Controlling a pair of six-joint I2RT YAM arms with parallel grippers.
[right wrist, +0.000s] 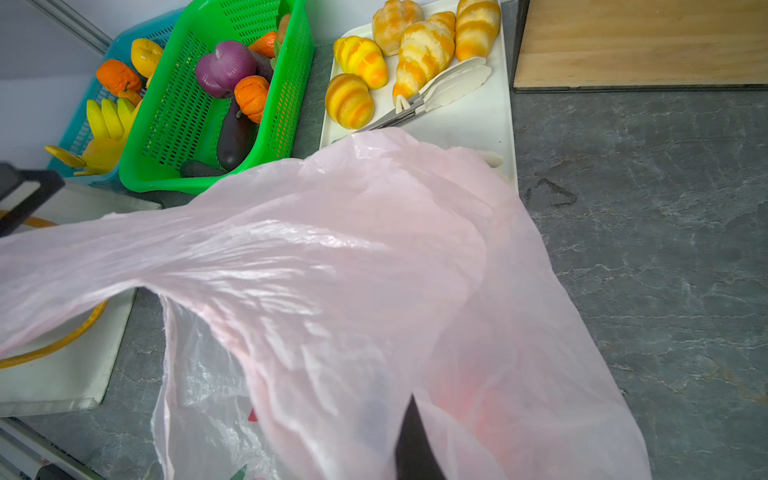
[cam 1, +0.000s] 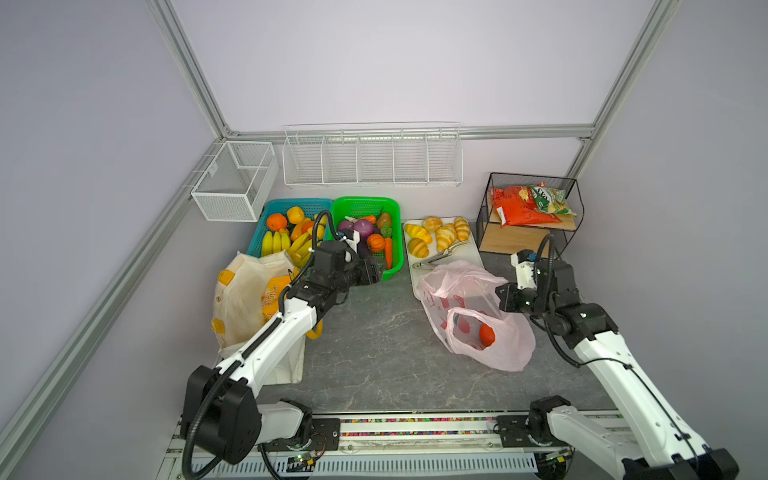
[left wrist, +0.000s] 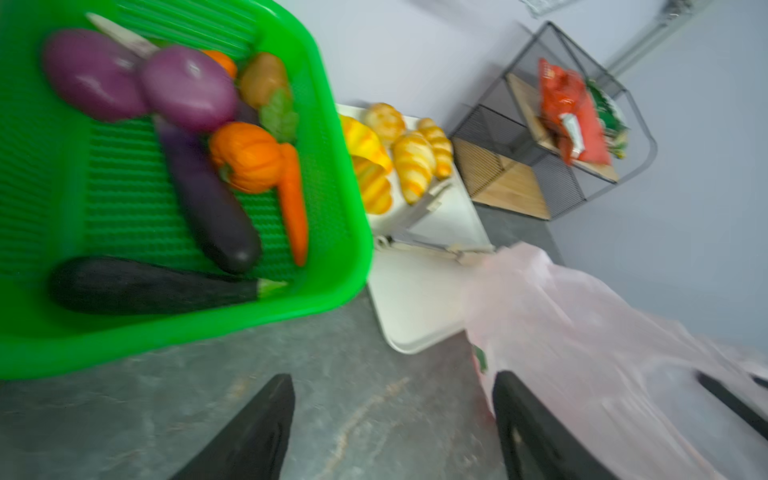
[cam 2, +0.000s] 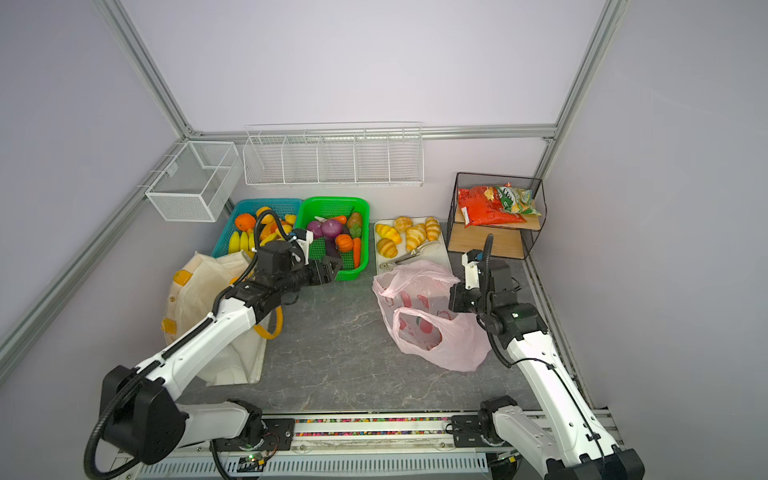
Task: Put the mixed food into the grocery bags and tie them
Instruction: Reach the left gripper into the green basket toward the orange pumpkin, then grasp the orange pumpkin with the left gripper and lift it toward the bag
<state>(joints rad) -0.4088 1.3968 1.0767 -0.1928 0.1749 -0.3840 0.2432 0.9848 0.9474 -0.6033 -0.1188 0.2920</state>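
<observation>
The pink grocery bag (cam 1: 473,316) lies crumpled on the grey table, a red tomato (cam 1: 487,334) showing through it. My right gripper (right wrist: 411,415) is shut on the bag's thin plastic at its right side. The cream canvas tote (cam 1: 245,299) lies at the left under my left arm. My left gripper (left wrist: 392,415) hangs open and empty over bare table, just in front of the green basket (left wrist: 353,232). That basket holds a purple onion (left wrist: 189,89), an orange pumpkin (left wrist: 245,156) and a dark eggplant (left wrist: 208,199). Snack packets (cam 1: 523,205) lie on the black wire shelf (cam 1: 486,208).
A blue basket (cam 1: 272,205) of bananas and oranges stands left of the green one. A white tray (cam 1: 451,257) with croissants and tongs sits behind the pink bag. White wire baskets (cam 1: 372,160) hang on the back wall.
</observation>
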